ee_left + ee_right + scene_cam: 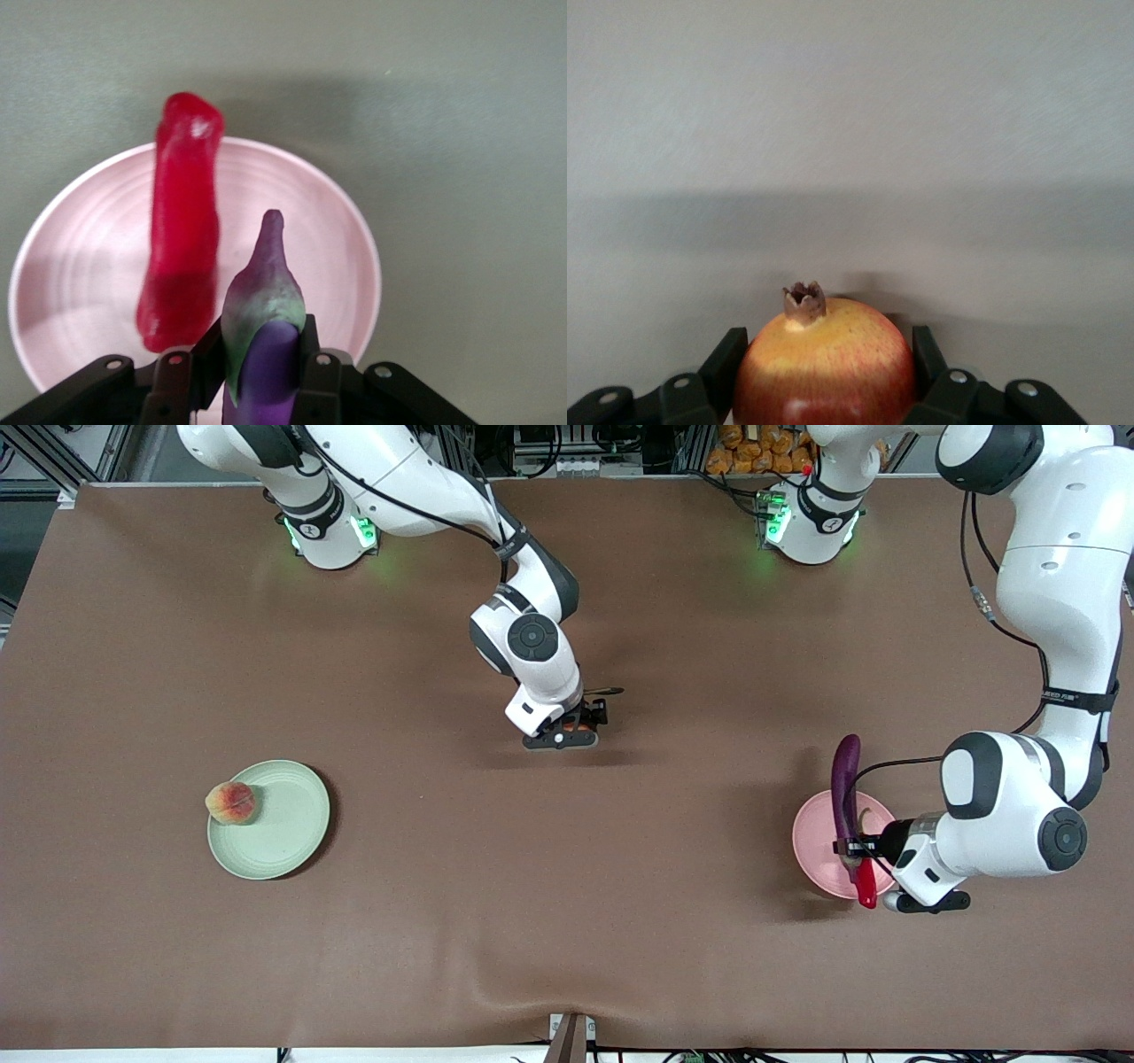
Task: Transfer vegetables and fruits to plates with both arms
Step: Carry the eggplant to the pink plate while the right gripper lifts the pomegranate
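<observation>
My left gripper (852,849) is shut on the purple eggplant (846,779) near its green stem end and holds it over the light pink plate (811,833). In the left wrist view the eggplant (266,301) sits between the fingers (197,354), above the plate (310,204). The red chili (866,886) lies on the pink plate and reaches over its rim; it also shows in the left wrist view (182,230). My right gripper (571,731) is closing on the red and yellow fruit (824,372) at the table's middle. The peach-like fruit (232,802) rests on the mint green plate (283,833).
A brown cloth covers the table (549,886). The left arm's elbow and forearm (1054,646) hang over its end of the table. A small post (570,1036) stands at the table's edge nearest the front camera.
</observation>
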`<state>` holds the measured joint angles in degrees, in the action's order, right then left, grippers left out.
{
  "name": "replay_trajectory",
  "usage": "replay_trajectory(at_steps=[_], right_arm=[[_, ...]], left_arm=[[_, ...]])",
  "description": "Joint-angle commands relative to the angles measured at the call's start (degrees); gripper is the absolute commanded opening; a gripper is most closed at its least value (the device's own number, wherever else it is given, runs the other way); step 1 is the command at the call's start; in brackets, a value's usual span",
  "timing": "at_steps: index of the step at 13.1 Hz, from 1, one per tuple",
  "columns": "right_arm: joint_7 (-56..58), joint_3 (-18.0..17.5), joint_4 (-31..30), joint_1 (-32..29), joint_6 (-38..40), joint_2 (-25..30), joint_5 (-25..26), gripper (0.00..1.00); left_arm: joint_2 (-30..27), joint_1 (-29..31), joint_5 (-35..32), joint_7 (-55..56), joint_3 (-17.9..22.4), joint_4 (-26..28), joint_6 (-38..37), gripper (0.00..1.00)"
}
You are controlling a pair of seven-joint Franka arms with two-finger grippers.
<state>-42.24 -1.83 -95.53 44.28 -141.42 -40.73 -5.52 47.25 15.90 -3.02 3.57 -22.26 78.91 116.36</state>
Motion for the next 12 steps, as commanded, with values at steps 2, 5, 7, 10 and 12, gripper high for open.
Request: replay_trajectory(at_steps=[2,5,7,10,12], right_arm=[[3.01,9.36,0.61,-2.52,13.69,9.68,1.39,0.46],[8.31,11.67,0.61,-8.22,16.36,11.63,1.56,0.47],[12.06,12.20,0.61,-11.65,16.27,11.63,1.74,0.47],[27.93,12.11,0.43,-19.29,16.44,11.63,1.65,0.48],[46.37,12.11,0.08,-23.43,16.62,11.46,1.48,0.48]], left_arm=[[0.30,0.19,-1.02,-1.28,-0.51,0.72,0.35,0.00],[1.09,0.01,-0.23,-0.67,-0.42,0.36,1.41,0.00],[1.62,-0.17,-0.23,-0.23,-0.42,0.45,4.12,0.02],[1.62,-0.69,-0.76,-0.05,-0.42,0.19,4.22,0.74],[1.36,-0.70,-0.84,1.61,-0.42,0.10,4.13,1.00]])
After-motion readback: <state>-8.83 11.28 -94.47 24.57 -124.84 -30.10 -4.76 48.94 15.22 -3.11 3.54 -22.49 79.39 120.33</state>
